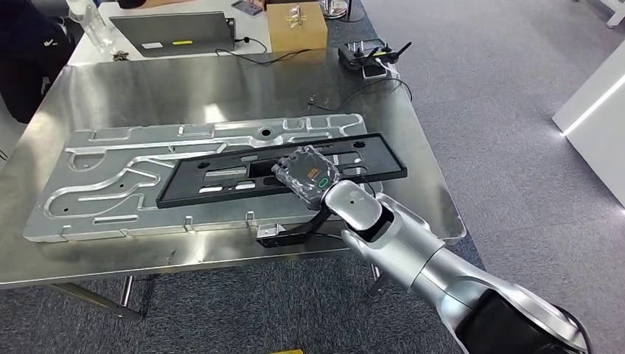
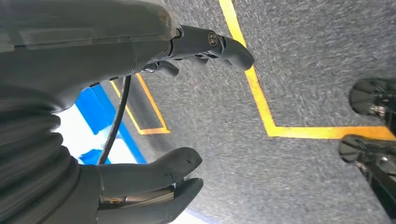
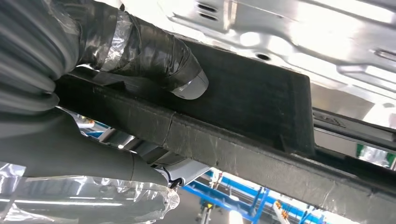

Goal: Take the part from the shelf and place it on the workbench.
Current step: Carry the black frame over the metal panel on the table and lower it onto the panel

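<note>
right hand (image 1: 306, 177) clamped on black part (image 1: 221, 177) over the surface (image 1: 147, 88); far end beyond hand unsupported, may snag grey plate (image 1: 96, 184) and twist loose.

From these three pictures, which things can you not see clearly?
- Right hand, head view: its fingers lie under its own back, so the grip on the black part is hidden.
- Black part, right wrist view: cut off by the picture's edge.
- Left hand, left wrist view: open over the floor.
- Items behind the workbench: partly cut off.
</note>
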Robot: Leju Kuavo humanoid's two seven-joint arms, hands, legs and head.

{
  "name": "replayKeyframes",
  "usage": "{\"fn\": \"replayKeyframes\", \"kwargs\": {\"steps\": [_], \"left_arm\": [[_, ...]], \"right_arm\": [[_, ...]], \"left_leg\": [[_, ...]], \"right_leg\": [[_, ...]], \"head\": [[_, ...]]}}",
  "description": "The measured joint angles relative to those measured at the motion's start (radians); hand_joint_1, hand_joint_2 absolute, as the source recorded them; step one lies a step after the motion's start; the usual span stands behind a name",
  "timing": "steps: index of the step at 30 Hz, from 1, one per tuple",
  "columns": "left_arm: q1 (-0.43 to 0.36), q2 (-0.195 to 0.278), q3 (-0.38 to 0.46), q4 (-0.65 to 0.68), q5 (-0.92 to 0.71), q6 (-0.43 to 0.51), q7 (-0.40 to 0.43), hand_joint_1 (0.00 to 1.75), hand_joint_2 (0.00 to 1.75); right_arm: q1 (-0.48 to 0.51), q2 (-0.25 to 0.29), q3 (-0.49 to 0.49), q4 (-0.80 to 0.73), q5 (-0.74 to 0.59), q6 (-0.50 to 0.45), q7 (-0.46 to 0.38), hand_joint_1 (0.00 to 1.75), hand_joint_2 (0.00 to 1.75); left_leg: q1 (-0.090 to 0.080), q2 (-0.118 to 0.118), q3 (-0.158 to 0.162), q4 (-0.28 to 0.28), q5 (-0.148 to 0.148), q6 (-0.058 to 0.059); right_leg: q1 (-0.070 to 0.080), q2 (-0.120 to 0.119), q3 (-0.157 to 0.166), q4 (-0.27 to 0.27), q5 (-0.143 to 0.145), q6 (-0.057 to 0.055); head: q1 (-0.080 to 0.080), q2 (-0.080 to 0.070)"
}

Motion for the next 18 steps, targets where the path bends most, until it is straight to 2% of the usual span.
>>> {"fn": "replayKeyframes", "kwargs": {"steps": [2,4,5,6,7,8,9,10,11,13,15,16,18], "left_arm": [[-0.003,0.0,-0.001,0.0,-0.008,0.0,0.0,0.0,1.75],[-0.007,0.0,-0.003,0.0,-0.016,0.0,-0.001,0.0,1.75],[-0.008,0.0,-0.005,0.0,-0.02,-0.001,-0.002,0.0,1.75],[-0.009,0.0,-0.006,0.0,-0.024,-0.001,-0.003,0.0,1.75],[-0.009,0.0,-0.007,0.0,-0.027,-0.002,-0.004,0.0,1.75],[-0.009,0.0,-0.009,0.0,-0.03,-0.002,-0.005,0.0,1.75],[-0.01,-0.002,-0.009,0.0,-0.031,-0.001,-0.005,0.0,1.75],[-0.01,-0.002,-0.01,0.0,-0.032,-0.001,-0.004,0.0,1.75],[-0.011,-0.003,-0.01,0.0,-0.033,0.0,-0.003,0.0,1.75],[-0.012,-0.004,-0.012,0.0,-0.035,0.001,-0.002,0.0,1.75],[-0.012,-0.003,-0.013,0.0,-0.036,0.001,-0.001,0.0,1.75],[-0.012,-0.003,-0.014,0.0,-0.036,0.001,-0.001,0.0,1.75],[-0.011,-0.002,-0.014,0.0,-0.036,0.002,-0.001,0.0,1.75]], "right_arm": [[-0.001,0.016,0.001,0.014,0.002,0.002,-0.005,1.75,1.75],[0.005,0.03,0.005,0.028,0.005,0.008,-0.01,1.75,1.75],[0.01,0.037,0.009,0.034,0.006,0.012,-0.012,1.75,1.75],[0.015,0.042,0.013,0.039,0.007,0.015,-0.013,1.75,1.75],[0.018,0.048,0.017,0.043,0.007,0.017,-0.015,1.75,1.75],[0.02,0.054,0.021,0.046,0.007,0.018,-0.016,1.75,1.75],[0.021,0.06,0.024,0.048,0.008,0.019,-0.016,1.75,1.75],[0.02,0.066,0.027,0.05,0.008,0.02,-0.017,1.75,1.75],[0.02,0.072,0.029,0.051,0.009,0.02,-0.017,1.75,1.75],[0.02,0.08,0.034,0.055,0.01,0.019,-0.019,1.75,1.75],[0.021,0.088,0.037,0.061,0.012,0.018,-0.019,1.75,1.75],[0.021,0.091,0.037,0.064,0.013,0.017,-0.019,1.75,1.75],[0.022,0.098,0.037,0.069,0.014,0.017,-0.019,1.75,1.75]], "left_leg": [[0.001,0.001,0.004,-0.003,-0.002,0.012],[-0.001,0.001,0.005,-0.003,-0.006,0.019],[-0.002,0.0,0.008,-0.003,-0.008,0.02],[-0.004,-0.001,0.011,-0.003,-0.011,0.021],[-0.006,-0.002,0.016,-0.003,-0.014,0.02],[-0.008,-0.004,0.022,-0.003,-0.018,0.019],[-0.01,-0.004,0.027,-0.003,-0.021,0.017],[-0.011,-0.005,0.03,-0.003,-0.025,0.013],[-0.011,-0.005,0.032,-0.004,-0.027,0.008],[-0.009,-0.004,0.036,-0.01,-0.029,-0.003],[-0.007,-0.001,0.035,0.001,-0.04,-0.011],[-0.007,0.0,0.024,0.03,-0.057,-0.015],[-0.003,0.002,-0.031,0.139,-0.108,-0.023]], "right_leg": [[-0.003,0.0,-0.048,0.095,-0.047,0.008],[-0.004,0.0,-0.122,0.222,-0.09,0.01],[-0.004,0.0,-0.146,0.254,-0.089,0.009],[-0.003,0.0,-0.153,0.251,-0.068,0.006],[-0.001,0.0,-0.141,0.211,-0.033,0.0],[0.002,0.0,-0.115,0.145,0.01,-0.009],[0.006,0.0,-0.086,0.081,0.039,-0.02],[0.01,-0.001,-0.063,0.029,0.057,-0.028],[0.014,-0.001,-0.049,-0.001,0.062,-0.035],[0.017,-0.001,-0.042,-0.018,0.057,-0.04],[0.011,-0.003,-0.026,-0.039,0.062,-0.043],[0.007,-0.004,-0.016,-0.05,0.065,-0.045],[0.004,-0.006,-0.003,-0.06,0.063,-0.049]], "head": [[0.0,0.0],[0.0,0.0],[0.0,0.0],[0.0,0.0],[0.0,0.0],[0.0,0.0],[0.0,0.0],[0.0,0.0],[0.0,0.0],[0.001,0.0],[0.0,0.0],[0.0,0.0],[0.0,0.0]]}}
